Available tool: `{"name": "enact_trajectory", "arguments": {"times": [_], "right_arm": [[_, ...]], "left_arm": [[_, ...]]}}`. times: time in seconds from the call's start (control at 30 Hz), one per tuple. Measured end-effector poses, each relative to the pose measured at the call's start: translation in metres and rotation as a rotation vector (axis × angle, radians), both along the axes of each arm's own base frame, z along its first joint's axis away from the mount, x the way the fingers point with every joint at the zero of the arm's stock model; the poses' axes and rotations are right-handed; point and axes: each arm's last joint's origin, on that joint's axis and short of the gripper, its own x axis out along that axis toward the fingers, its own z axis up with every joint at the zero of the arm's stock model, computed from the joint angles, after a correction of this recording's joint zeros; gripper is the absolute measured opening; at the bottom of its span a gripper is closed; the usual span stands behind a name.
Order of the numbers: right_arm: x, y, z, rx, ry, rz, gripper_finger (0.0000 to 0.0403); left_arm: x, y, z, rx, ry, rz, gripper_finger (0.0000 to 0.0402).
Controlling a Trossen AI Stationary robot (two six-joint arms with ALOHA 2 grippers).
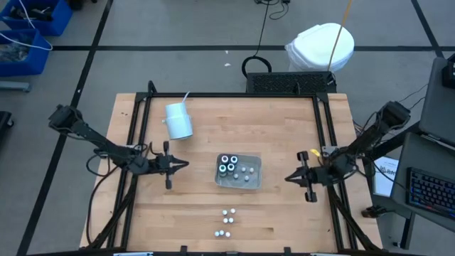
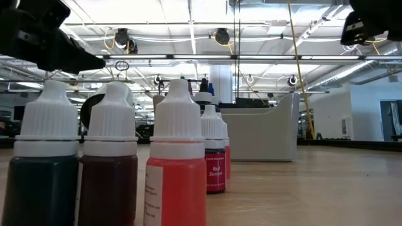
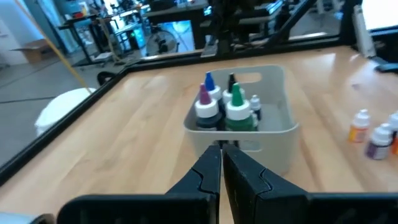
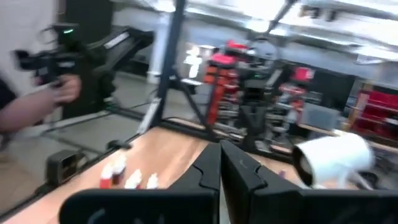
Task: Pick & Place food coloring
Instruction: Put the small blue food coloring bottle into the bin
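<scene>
Left end effector (image 1: 183, 164): fingers pressed together, nothing held or touched; it is held over the tabletop (image 1: 284, 213) left of the clear tray (image 1: 239, 173), pointed at it, a gap between tip and tray wall; in the left wrist view the joined fingertips (image 3: 221, 163) are seen just short of the tray (image 3: 273, 127).

Right end effector (image 1: 290, 178): fingers pressed together, empty; it is held right of the tray, apart from it.

Food coloring, tray lot (image 1: 229, 164): dark round bottles with ringed tops and smaller white-capped ones are stood inside the tray, between the two end effectors.

Food coloring, loose lot (image 1: 227, 222): small white-capped bottles are stood upright on the tabletop near its front edge, below the tray, well apart from both end effectors; red and dark bodies are shown in the low view (image 2: 178, 164).

White cup (image 1: 178, 120): laid on its side, behind the left end effector.
</scene>
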Motion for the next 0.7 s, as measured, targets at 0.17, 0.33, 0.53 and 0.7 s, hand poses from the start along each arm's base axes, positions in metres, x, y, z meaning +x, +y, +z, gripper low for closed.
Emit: {"name": "enact_trajectory", "arguments": {"times": [0.17, 0.33, 0.53, 0.7], "right_arm": [[0.01, -0.02, -0.004, 0.019, 0.069, 0.059, 0.0], [0.014, -0.041, 0.002, 0.111, 0.041, 0.015, 0.0], [0.016, -0.05, 0.004, 0.054, 0.013, -0.035, 0.0], [0.016, -0.05, 0.004, 0.057, 0.013, -0.036, 0.0]], "left_arm": [[0.003, 0.009, -0.002, 0.031, 0.023, 0.047, 0.0026], [0.007, 0.019, -0.003, 0.045, 0.047, 0.052, 0.0026], [0.011, 0.025, -0.002, 0.074, 0.049, -0.057, 0.0026], [0.014, 0.019, 0.012, 0.002, -0.036, -0.078, 0.0026]]}}
